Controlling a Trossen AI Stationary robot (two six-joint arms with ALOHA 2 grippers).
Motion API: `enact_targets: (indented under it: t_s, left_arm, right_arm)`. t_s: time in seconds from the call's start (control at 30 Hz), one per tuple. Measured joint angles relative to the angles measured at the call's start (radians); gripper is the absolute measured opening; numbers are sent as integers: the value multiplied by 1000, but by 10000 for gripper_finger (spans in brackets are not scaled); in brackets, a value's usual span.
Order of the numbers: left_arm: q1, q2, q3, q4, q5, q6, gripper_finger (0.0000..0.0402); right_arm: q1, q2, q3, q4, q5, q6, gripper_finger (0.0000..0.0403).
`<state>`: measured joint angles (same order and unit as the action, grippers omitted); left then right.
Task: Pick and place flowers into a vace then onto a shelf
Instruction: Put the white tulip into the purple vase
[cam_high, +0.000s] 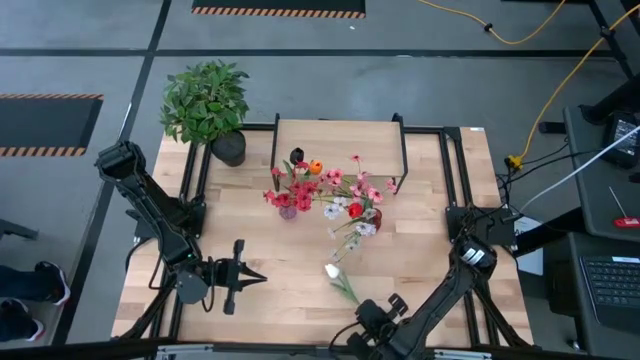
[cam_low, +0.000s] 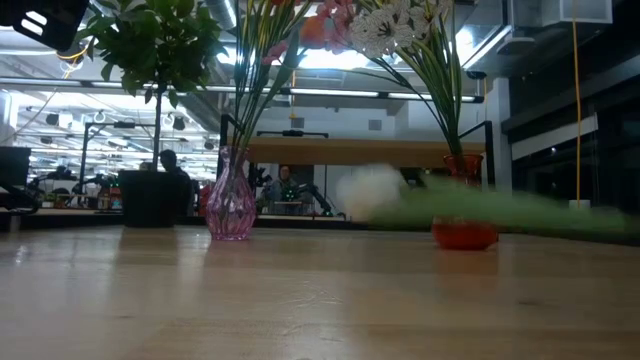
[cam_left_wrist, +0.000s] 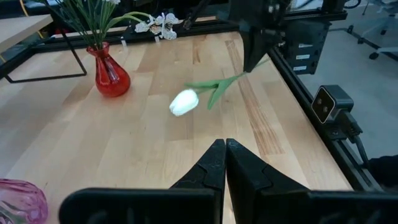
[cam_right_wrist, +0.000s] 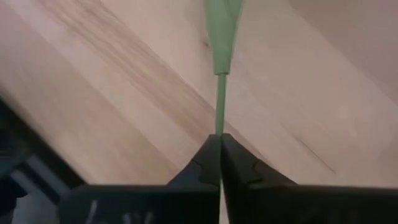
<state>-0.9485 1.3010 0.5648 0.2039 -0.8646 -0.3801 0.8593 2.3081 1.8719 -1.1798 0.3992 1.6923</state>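
Note:
A white flower (cam_left_wrist: 185, 102) with a green stem (cam_left_wrist: 227, 81) hangs above the table's near middle, with my right gripper (cam_right_wrist: 219, 140) shut on it. The same bloom (cam_high: 332, 270) shows in the high view. A pink glass vase (cam_high: 288, 210) and a red vase (cam_high: 372, 215) stand mid-table on their bases, each with flowers stuck in it. Behind them stands the shelf (cam_high: 340, 150), with a light wood top and black legs. My left gripper (cam_left_wrist: 225, 149) waits shut near the table's left front, touching nothing. My right gripper pinches the green stem (cam_right_wrist: 219, 124) between its two fingertips, at the end away from the bloom. The fingers slant down from the table's near right side. The flower is lifted clear and lies nearly level, bloom end (cam_low: 370, 190) toward the vases.
A bushy potted plant (cam_high: 205, 100) in a black pot stands at the far left corner. Black frame rails (cam_high: 450, 180) run along the table's sides. Bare wood (cam_high: 270, 290) lies between the two grippers. People sit in the room beyond the table.

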Motion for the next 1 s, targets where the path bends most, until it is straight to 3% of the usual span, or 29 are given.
enact_targets:
  t_s: [0.5, 0.83, 1.0]
  left_arm:
    - [0, 0, 0, 1, 21, 50, 8]
    - [0, 0, 0, 3, 22, 53, 15]
    - [0, 0, 0, 28, 22, 53, 31]
  right_arm:
    - [18, -106, 1, 10, 179, -138, 0]
    - [15, -176, 3, 220, 287, -503, 0]
    - [-12, -186, 3, 241, 369, -591, 0]
